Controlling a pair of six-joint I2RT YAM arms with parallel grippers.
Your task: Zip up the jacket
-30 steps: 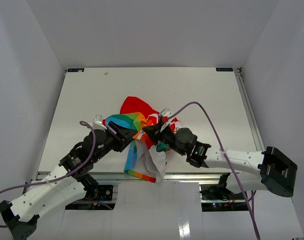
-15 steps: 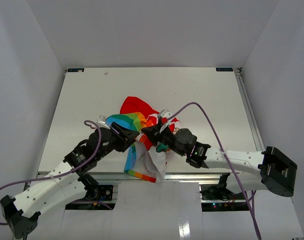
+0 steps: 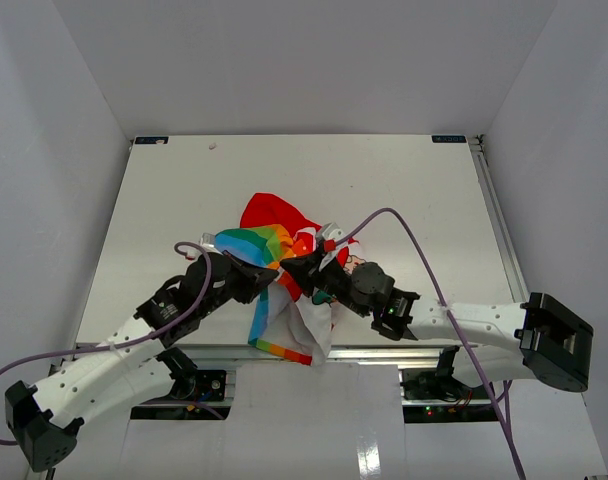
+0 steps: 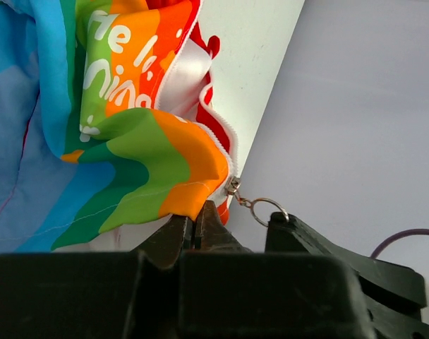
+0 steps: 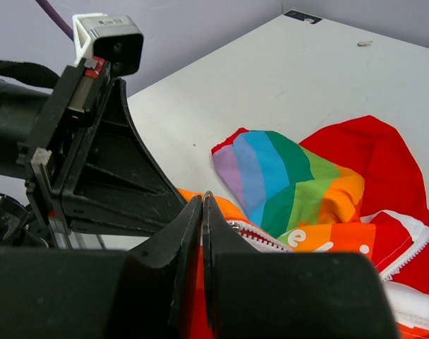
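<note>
Rainbow-striped white fabric jacket [image 3: 249, 243]: crumpled, long axis far-to-near.
Left tool [image 4: 195, 220]: raised, pinching its orange hem.
Right tool [image 5: 202, 205]: raised, closed.

Jacket [image 4: 130, 141] partly outside left wrist view

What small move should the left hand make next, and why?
Probably draw the left hand gently back, tautening the jacket: it pinches the orange hem corner beside the zipper ring the right hand holds, and the fabric lies bunched.
</note>
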